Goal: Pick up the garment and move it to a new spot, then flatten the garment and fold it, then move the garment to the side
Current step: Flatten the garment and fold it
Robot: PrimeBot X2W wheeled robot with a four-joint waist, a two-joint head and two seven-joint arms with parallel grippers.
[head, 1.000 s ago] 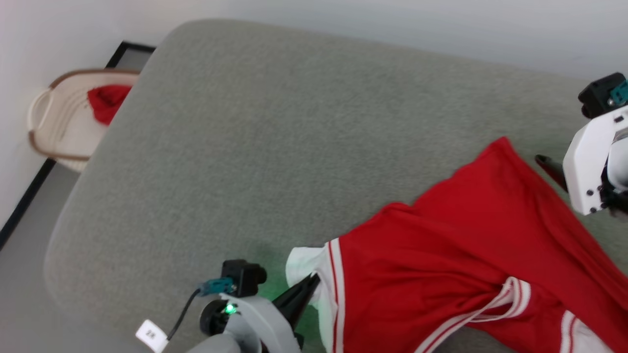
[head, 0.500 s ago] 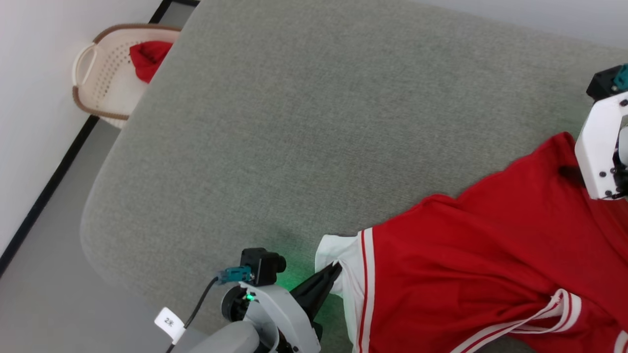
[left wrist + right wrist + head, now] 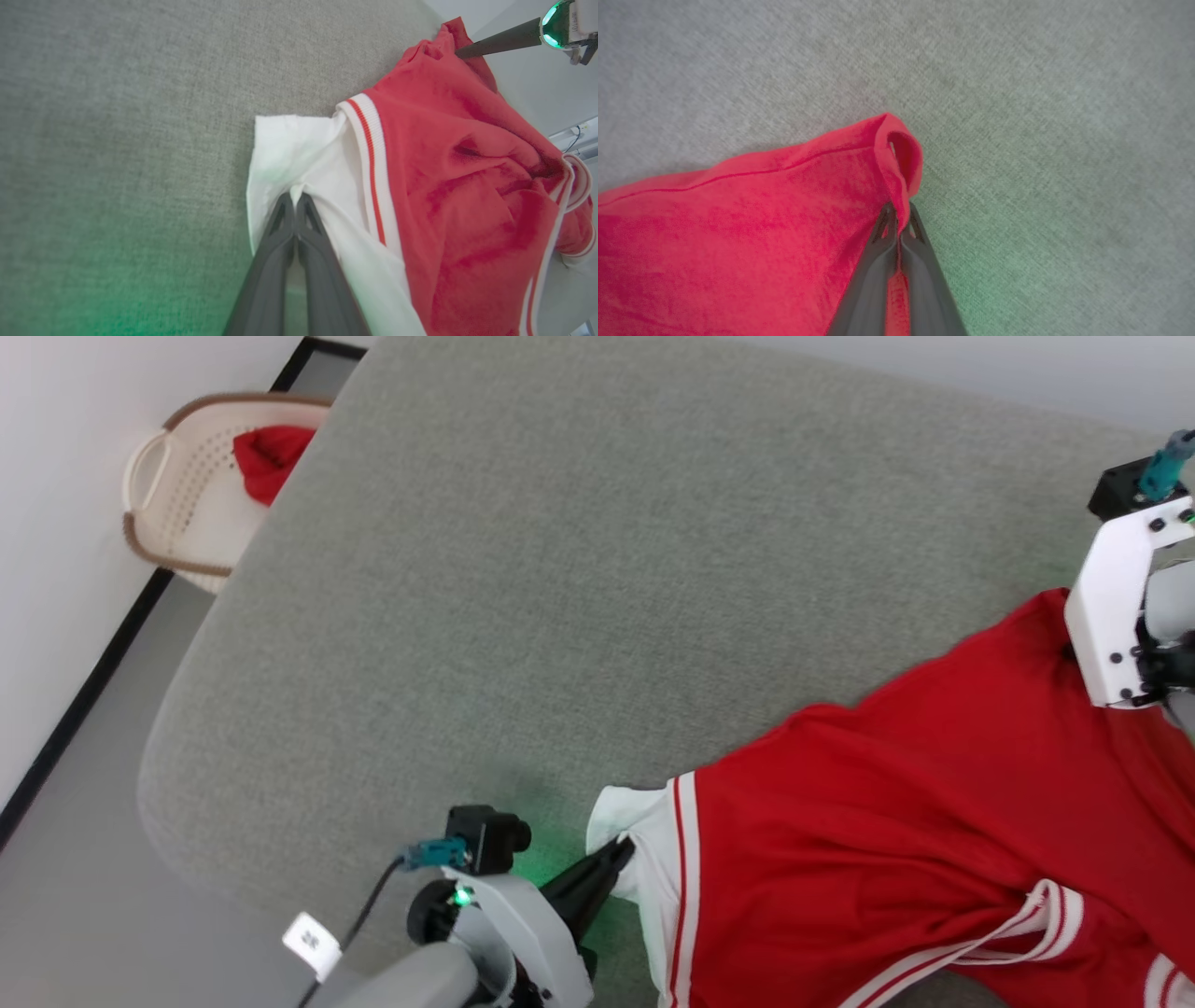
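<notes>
Lower right of head view: red garment (image 3: 887, 821) spread on grey cushion (image 3: 560, 569), pinched at two ends.
Left wrist view: left gripper (image 3: 295, 198) pressed together on the white sleeve edge, red body running to upper right. Right wrist view: right gripper (image 3: 899, 217) clamped on a curled red hem corner; head view hides that pinch behind the white wrist housing. Head view adds beige basket (image 3: 159, 513) with red bundle (image 3: 266, 453), upper left.

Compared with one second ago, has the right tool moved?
Yes: the right tool went from bare grey cushion beside the garment leftward onto its red corner.
</notes>
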